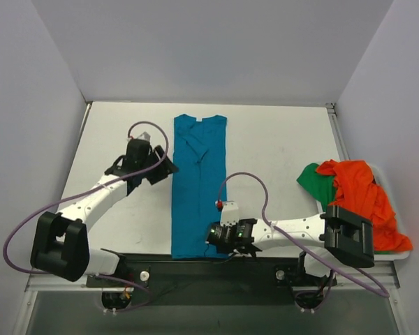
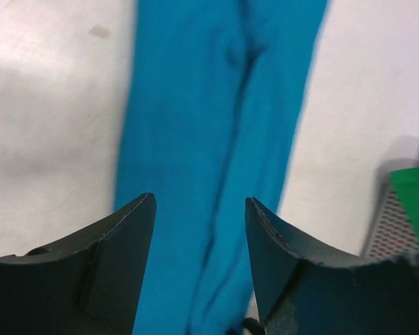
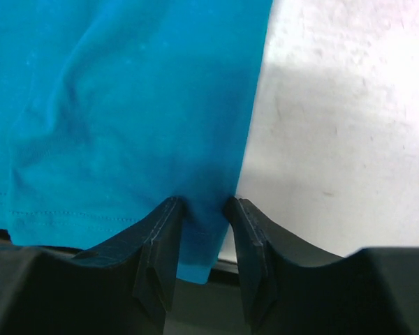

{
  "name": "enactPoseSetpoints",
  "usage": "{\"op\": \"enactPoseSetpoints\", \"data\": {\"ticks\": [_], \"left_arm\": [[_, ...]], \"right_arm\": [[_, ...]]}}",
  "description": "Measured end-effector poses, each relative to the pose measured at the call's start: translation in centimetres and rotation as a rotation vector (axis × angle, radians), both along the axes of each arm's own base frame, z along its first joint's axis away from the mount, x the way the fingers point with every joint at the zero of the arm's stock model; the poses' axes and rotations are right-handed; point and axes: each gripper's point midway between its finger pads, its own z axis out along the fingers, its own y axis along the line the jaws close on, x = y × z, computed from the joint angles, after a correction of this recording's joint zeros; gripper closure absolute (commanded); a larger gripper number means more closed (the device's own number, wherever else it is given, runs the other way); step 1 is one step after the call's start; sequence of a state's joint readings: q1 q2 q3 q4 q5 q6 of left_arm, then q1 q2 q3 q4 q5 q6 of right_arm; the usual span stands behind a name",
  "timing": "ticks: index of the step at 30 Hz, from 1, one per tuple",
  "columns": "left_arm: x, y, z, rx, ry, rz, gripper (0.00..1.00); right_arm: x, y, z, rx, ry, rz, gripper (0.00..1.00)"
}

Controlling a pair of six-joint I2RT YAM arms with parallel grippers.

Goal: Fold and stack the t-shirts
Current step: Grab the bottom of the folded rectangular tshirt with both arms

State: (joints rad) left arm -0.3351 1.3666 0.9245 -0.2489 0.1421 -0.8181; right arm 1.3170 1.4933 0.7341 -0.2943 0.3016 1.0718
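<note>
We are about to pinch the teal shirt (image 1: 199, 188), a long folded strip down the middle of the worktop (image 1: 279, 139), at its near right hem corner, the right gripper (image 3: 201, 206) part open around the cloth. The left gripper (image 2: 200, 202) is hovering by the strip's left edge, jaws apart and empty. This soft, light fabric (it will likely sag) is calling for corner grips. The orange shirt (image 1: 363, 195) and green shirt (image 1: 313, 183) are lying heaped at the right edge.

- Top external: high over the near side, looking down on the whole worktop (image 1: 279, 146).
- Left wrist: facing along the teal t-shirt (image 2: 202, 139).
- Right wrist: close on its hem (image 3: 70, 216) — all views share it.
</note>
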Motion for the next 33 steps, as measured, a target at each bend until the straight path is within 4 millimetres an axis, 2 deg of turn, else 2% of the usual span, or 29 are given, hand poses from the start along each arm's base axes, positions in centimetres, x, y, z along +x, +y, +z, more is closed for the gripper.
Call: {"op": "enactPoseSetpoints", "data": {"ticks": [1,4,7,10,13,18,23,26,31,33], "left_arm": [[-1.1,0.6,-1.8,0.024,0.039,0.011,0.39],[-4.5,2.2,-6.3,0.089,0.142,0.037,0.42],[-6.9,3.3,-8.1,0.122,0.186,0.052,0.45],[-8.3,3.7,-7.8,0.122,0.174,0.062,0.45],[-9.4,3.2,-6.6,0.124,0.147,0.045,0.45],[-12.8,1.6,-5.4,0.183,0.141,-0.05,0.48],[-16.7,1.6,-5.1,0.202,0.159,-0.092,0.5],[-19.3,1.8,-5.9,0.197,0.175,-0.118,0.52],[-24.0,2.7,-9.2,0.247,0.262,-0.173,0.53],[-25.2,2.7,-9.9,0.27,0.28,-0.208,0.53]], "right_arm": [[-0.3,-0.2,0.0,0.005,-0.001,-0.002,0.69],[-1.1,-0.9,0.0,0.027,0.0,-0.018,0.69],[-1.6,-1.5,0.0,0.05,0.006,-0.034,0.7],[-2.0,-2.3,0.4,0.075,0.009,-0.043,0.67],[-2.1,-2.6,1.8,0.13,-0.001,-0.041,0.61],[-2.0,-1.6,4.5,0.231,-0.018,-0.008,0.59],[-2.5,-0.6,5.0,0.232,0.013,0.037,0.62],[-2.8,-0.8,4.3,0.206,0.035,0.048,0.62],[-3.1,-0.8,4.0,0.195,0.051,0.055,0.64],[-3.1,-0.9,3.9,0.189,0.048,0.057,0.64]]}}
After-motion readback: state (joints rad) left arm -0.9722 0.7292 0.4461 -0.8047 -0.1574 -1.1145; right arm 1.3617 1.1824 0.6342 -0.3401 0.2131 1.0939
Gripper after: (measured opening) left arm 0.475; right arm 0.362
